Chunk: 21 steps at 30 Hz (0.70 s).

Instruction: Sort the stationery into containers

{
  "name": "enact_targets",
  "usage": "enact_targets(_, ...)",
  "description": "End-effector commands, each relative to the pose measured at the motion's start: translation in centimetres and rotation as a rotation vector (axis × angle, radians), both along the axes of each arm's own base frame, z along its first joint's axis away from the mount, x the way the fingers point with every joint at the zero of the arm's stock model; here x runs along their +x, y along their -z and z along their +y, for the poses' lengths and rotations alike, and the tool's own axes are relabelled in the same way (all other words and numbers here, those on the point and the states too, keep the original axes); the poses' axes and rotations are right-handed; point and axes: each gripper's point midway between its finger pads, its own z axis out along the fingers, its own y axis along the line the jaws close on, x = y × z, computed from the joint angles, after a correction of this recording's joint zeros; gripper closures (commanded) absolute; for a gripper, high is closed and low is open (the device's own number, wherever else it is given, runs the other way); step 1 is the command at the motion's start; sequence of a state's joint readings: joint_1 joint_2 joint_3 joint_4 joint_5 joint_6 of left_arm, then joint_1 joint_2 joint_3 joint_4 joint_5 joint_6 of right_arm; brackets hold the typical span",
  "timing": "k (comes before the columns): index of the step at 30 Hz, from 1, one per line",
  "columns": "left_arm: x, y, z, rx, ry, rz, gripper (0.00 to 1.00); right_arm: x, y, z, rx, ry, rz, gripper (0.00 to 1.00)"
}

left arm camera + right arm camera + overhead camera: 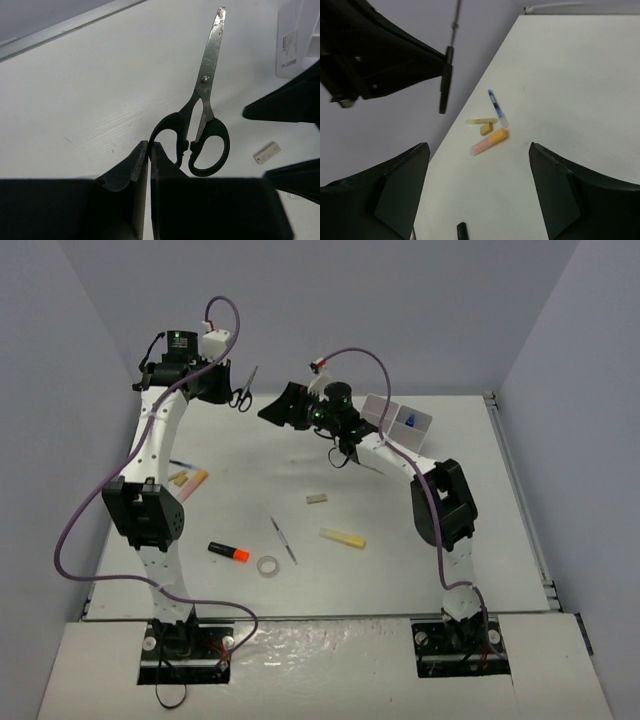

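Note:
My left gripper [230, 390] [149, 146] is at the far left, shut on the handle loop of black scissors [244, 388] [202, 120], which hang in the air [444, 85]. My right gripper [279, 405] [479, 146] is open and empty above the back middle. The white divided tray [425, 430] stands at the back right with the blue-capped bottle [410, 420] in one compartment. On the table lie the black marker with orange cap [228, 552], clear tape ring [267, 566], thin grey stick [283, 539], yellow bar [342, 538] and small grey block [317, 498] [265, 152].
At the left edge lie a pink-orange highlighter [193, 483] [490, 141], a small yellow eraser [177, 477] [486, 129], a pale yellow stick [481, 121] and a blue pen [182, 463] [497, 108]. Grey walls enclose the table on three sides.

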<state>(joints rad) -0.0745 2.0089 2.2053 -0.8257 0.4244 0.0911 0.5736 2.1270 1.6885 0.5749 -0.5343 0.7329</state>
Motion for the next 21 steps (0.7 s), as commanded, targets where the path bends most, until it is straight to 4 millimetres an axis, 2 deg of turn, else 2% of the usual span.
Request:
enact_targets(1,-1.3,-3.0,-0.5,-0.026,0.013,-0.061,1.0,-2.3,-10.4,2.6,0.201,-0.109,-0.186,0.24)
enact_targets(5,-1.6,-3.0,-0.7,-0.015,0.02,-0.066,1.0,-2.5,-9.8,3.2,0.203,-0.115,-0.18,0.29)
enact_targets(11,-1.6,-2.4,-0.4,-0.002,0.014,-0.057,1.0,-2.5,-9.7,3.0,0.201,-0.103,-0.19,0.34)
enact_targets(16,-2.4,-2.8,-1.2,-0.034,0.039,-0.057,1.0,-0.5,-8.5,2.9,0.172,-0.02,-0.144,0.38)
enact_targets(21,-3.3,-3.2,-1.8,-0.056,0.058,-0.064,1.0,0.6,-8.7,3.2,0.175,0.014,-0.142,0.43)
